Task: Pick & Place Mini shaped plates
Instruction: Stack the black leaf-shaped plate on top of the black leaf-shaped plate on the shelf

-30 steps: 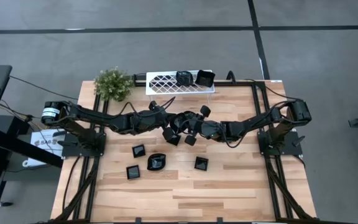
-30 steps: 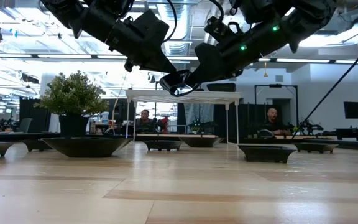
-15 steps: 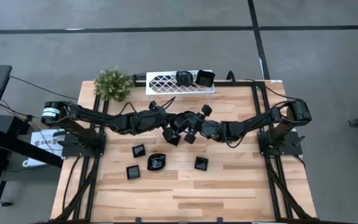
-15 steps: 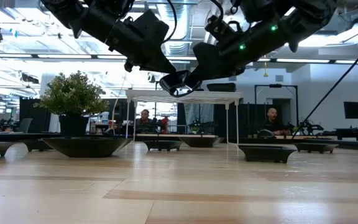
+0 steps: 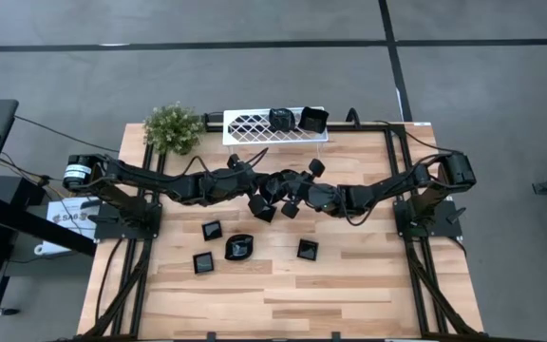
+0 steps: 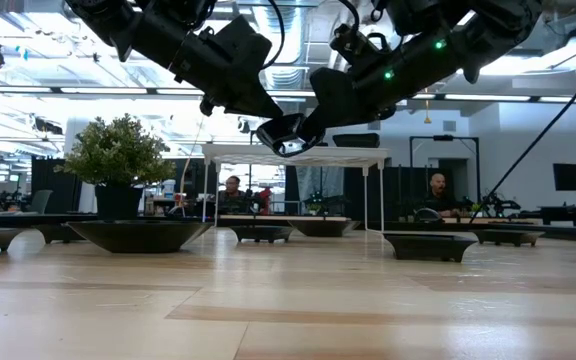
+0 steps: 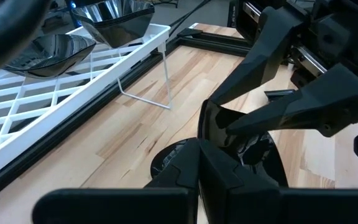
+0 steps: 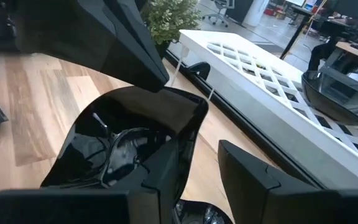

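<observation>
Held plate: one mini shaped plate (image 8: 129, 140), glossy black and squarish, hangs in mid-air above the middle of the bench (image 5: 349, 285), between the two arms, so it can pass from one to the other.
Left pincer (image 5: 259, 204): pressed together on one edge of that plate, carrying it; the low view shows it clear of the wood.
Right pincer (image 8: 197, 165): one finger sits inside the plate's rim, the other outside, partly spread around the wall; whether it pinches yet cannot be told.
Why held so: judged a hand-over, since the rack lies toward the right arm's reach at 12 o'clock.
White lattice rack (image 5: 254, 126): stands at the bench's 12 o'clock edge on thin legs; two black plates (image 5: 297, 120) already sit at its 3 o'clock end, so it looks to be the drop-off.
Waiting plates (image 5: 239, 247): four lie flat on the bench toward 6 o'clock of the pincers, well apart from each other, leaving room for fingers.
Potted plant (image 5: 173, 127): beside the rack toward 9 o'clock, out of the way.
</observation>
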You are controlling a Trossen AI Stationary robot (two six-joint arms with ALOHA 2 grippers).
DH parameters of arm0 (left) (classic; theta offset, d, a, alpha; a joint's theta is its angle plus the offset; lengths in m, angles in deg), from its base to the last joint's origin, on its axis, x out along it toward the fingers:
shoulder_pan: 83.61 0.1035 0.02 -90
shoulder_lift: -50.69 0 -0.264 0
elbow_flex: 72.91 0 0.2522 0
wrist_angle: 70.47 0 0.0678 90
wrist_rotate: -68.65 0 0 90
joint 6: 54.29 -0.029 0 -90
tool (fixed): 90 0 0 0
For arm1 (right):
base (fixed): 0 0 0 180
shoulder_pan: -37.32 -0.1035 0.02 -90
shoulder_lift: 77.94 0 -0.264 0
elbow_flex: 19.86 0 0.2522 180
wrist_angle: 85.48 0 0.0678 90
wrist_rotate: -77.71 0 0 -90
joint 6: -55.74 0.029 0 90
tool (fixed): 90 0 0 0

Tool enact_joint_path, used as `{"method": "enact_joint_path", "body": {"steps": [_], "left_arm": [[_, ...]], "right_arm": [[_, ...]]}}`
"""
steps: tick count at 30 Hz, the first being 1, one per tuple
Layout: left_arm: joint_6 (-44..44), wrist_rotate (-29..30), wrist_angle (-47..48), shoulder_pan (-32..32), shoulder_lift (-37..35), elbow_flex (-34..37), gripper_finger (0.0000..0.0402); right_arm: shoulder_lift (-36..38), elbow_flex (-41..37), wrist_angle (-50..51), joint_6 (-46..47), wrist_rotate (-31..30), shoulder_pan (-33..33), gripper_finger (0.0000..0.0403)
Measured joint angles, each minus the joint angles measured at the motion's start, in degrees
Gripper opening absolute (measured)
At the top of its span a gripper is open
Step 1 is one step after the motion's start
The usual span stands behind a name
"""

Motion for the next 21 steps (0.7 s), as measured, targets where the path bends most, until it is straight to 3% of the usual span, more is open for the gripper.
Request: {"method": "enact_joint_path", "body": {"steps": [13,21], "left_arm": [[0.0,0.01,0.05,0.0,0.0,0.0,0.0007],[0.0,0.0,0.09,0.0,0.0,0.0,0.0008]], "right_arm": [[0.0,0.0,0.04,0.02,0.35,0.0,0.0009],[0.02,0.0,0.03,0.48,0.37,0.0,0.0002]]}}
